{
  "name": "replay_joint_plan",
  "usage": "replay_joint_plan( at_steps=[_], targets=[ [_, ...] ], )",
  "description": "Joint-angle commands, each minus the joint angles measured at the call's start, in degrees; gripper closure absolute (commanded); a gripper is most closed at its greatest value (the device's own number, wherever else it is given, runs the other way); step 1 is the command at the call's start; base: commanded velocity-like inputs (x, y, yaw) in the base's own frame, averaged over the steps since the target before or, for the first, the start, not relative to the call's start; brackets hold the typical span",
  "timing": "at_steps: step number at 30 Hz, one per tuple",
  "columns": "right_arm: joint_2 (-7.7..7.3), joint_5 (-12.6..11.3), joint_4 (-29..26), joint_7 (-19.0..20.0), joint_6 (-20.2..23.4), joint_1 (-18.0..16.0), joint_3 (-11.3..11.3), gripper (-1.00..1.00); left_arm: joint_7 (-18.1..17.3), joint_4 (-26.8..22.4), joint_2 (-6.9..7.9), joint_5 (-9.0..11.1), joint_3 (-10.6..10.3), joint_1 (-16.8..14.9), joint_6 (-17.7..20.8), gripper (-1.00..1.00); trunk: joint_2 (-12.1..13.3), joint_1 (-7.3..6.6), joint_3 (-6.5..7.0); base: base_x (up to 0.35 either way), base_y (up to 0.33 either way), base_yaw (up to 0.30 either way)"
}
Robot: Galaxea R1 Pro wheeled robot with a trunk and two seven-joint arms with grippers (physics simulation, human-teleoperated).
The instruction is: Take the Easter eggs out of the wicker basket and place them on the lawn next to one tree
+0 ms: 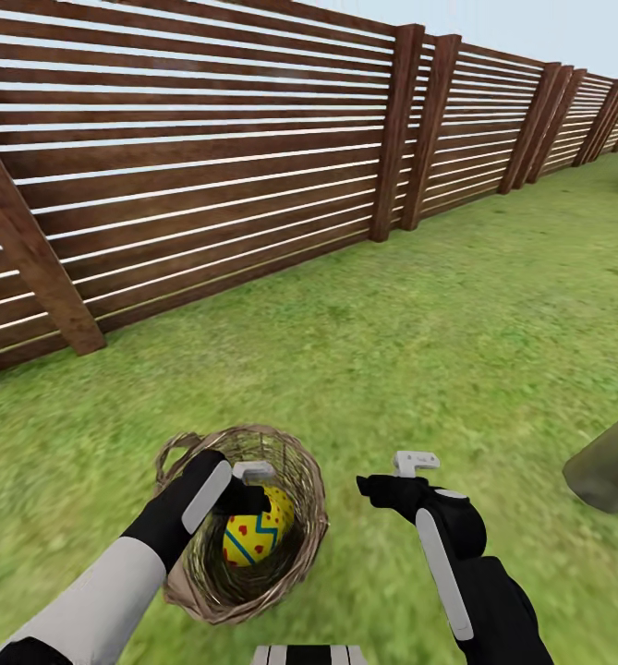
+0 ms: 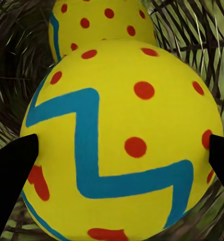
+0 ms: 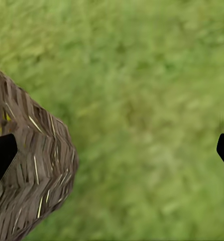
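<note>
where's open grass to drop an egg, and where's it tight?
Open: lawn between the fence and right gripper, and up to the grey trunk at the right edge. Tight: inside the basket, where the left gripper straddles an egg with another egg behind.

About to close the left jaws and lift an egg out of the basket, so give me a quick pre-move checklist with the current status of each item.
1. Left gripper inside the wicker basket: ok.
2. Near Easter egg centred between the left fingertips: ok, one fingertip at each side of it.
3. Jaws actually pressing the egg: cannot tell.
4. Second egg out of the grasp: ok, it lies behind the near one.
5. Right gripper out of the way: ok, open over the lawn beside the basket.
6. Third egg located: cannot tell.
</note>
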Motion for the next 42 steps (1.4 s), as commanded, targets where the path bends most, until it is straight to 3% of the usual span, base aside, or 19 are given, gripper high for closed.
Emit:
replay_joint_plan(
  at_steps=[1,9,42],
  targets=[
    [0.00,-0.6,-0.1,-0.6,0.2,0.0,0.0,-1.00,0.6,0.2,0.02,0.6,-0.1,-0.2,0.1,1.00,0.0,-0.03,0.18,0.000,0.000,0.000],
    [0.00,-0.6,-0.1,-0.6,0.2,0.0,0.0,-1.00,0.6,0.8,0.03,0.7,-0.1,-0.4,0.1,1.00,0.1,-0.24,1.95,-0.096,0.000,0.000],
    [0.00,-0.6,-0.1,-0.6,0.2,0.0,0.0,-1.00,0.6,0.3,0.18,0.6,-0.2,-0.4,0.1,1.00,13.3,-7.49,7.88,-0.037,0.000,0.000]
  ],
)
